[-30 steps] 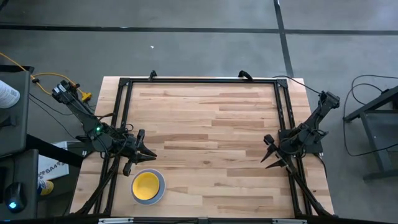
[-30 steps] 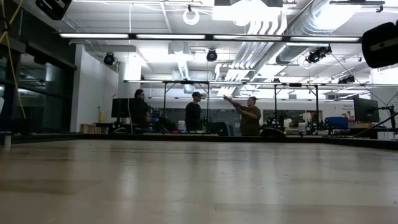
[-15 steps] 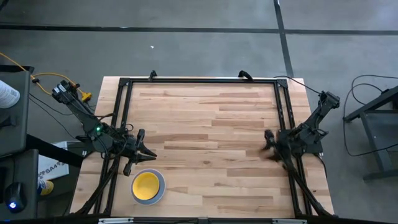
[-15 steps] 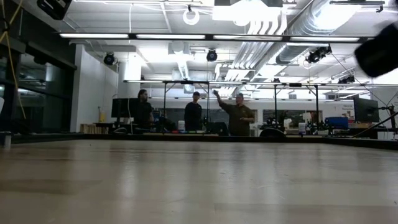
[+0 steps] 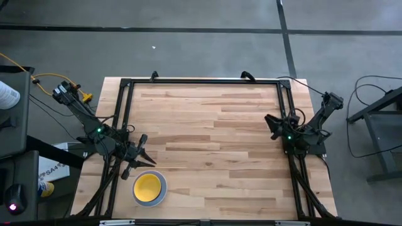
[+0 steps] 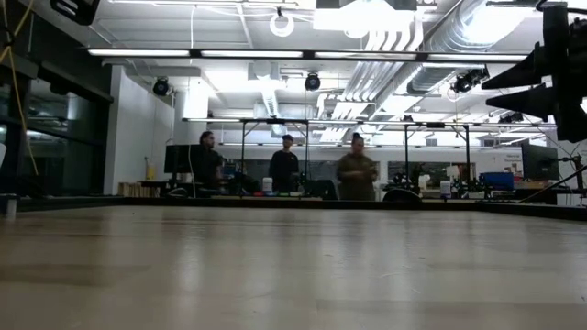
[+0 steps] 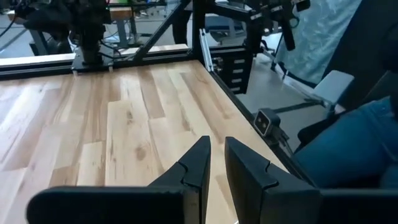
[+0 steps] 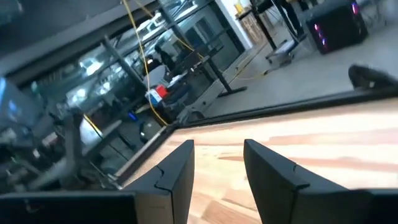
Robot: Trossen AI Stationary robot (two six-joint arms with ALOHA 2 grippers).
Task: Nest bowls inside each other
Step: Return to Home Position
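Since a second ago the right pincer (image 5: 271,124) has swung from the near part of the bench's right edge toward the far side, while the left pincer (image 5: 144,152) has only turned a little.

From where I stand, the pale wooden bench (image 5: 207,125) carries one thing: a nest of small round plastic bowls (image 5: 149,188), yellow innermost inside a pale grey rim, sitting at the near left corner just beside the left pincer. That pincer (image 7: 216,140) holds nothing, its fingers parted by only a narrow slit. The right pincer (image 8: 217,144) hangs above the right edge, well apart from the bowls, its fingers spread and empty; in the low view it (image 6: 486,99) shows high at the right.
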